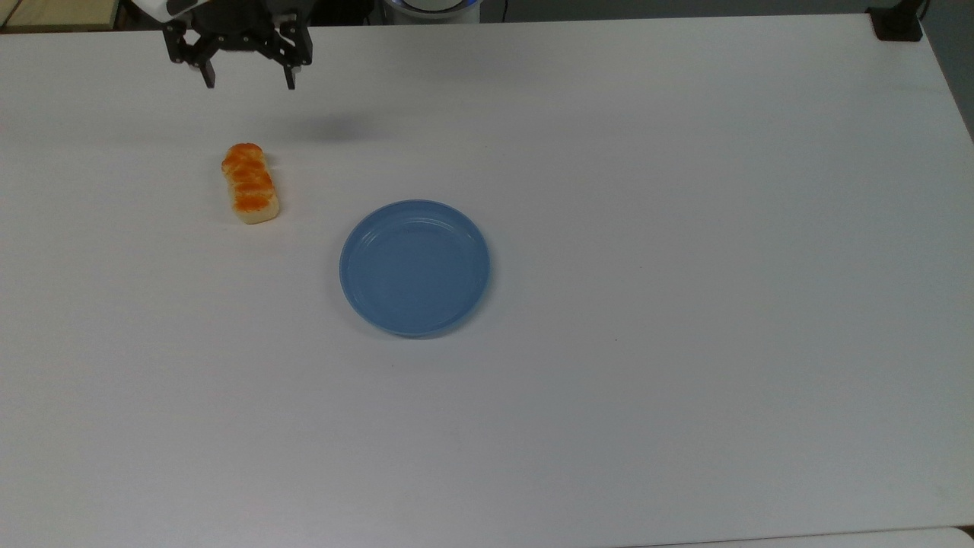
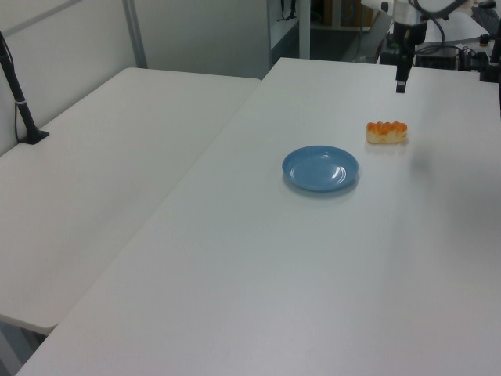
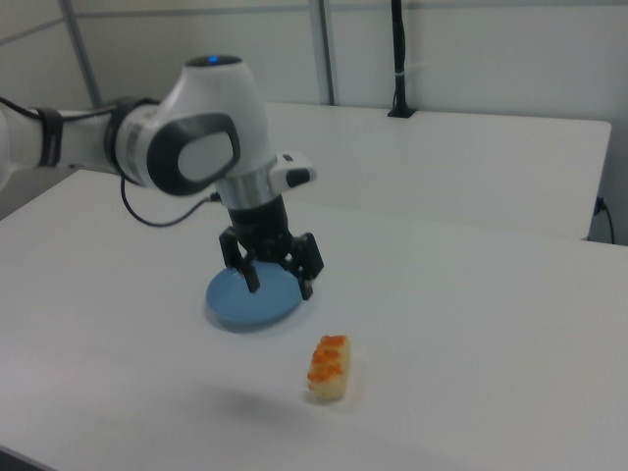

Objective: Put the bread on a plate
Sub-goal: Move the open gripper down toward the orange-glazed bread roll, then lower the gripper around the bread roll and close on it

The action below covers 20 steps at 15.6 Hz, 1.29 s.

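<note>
Hanging above the table [image 1: 685,228] near its far edge in the top view, the gripper [image 1: 248,78] had its fingers spread wide apart and pointing down, holding nothing. The bread [image 1: 249,183] lay flat on the table just below the gripper in the top view, clear of both fingers. The plate [image 1: 415,267] sat bare to the top view's lower right of the bread, apart from it. In the right view the gripper [image 3: 279,282] hovered in front of the plate [image 3: 231,305], with the bread [image 3: 328,367] nearer the camera.
</note>
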Each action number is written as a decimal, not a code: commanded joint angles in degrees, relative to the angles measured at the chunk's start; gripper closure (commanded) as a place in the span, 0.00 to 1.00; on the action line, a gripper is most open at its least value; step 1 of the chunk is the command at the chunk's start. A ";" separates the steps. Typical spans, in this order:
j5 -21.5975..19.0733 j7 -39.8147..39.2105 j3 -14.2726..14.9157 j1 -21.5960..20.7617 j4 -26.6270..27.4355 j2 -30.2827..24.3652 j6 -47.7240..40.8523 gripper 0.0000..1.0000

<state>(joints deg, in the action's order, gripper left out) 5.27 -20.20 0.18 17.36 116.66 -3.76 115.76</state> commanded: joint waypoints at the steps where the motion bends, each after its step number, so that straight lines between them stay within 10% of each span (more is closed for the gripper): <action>1: -1.13 -9.75 0.00 2.41 7.25 -1.95 9.20 0.02; 20: -1.75 -12.94 -0.62 2.76 0.67 15.63 15.55 0.02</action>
<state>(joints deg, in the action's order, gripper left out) 4.48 -34.01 -0.42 21.16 117.71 11.16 131.05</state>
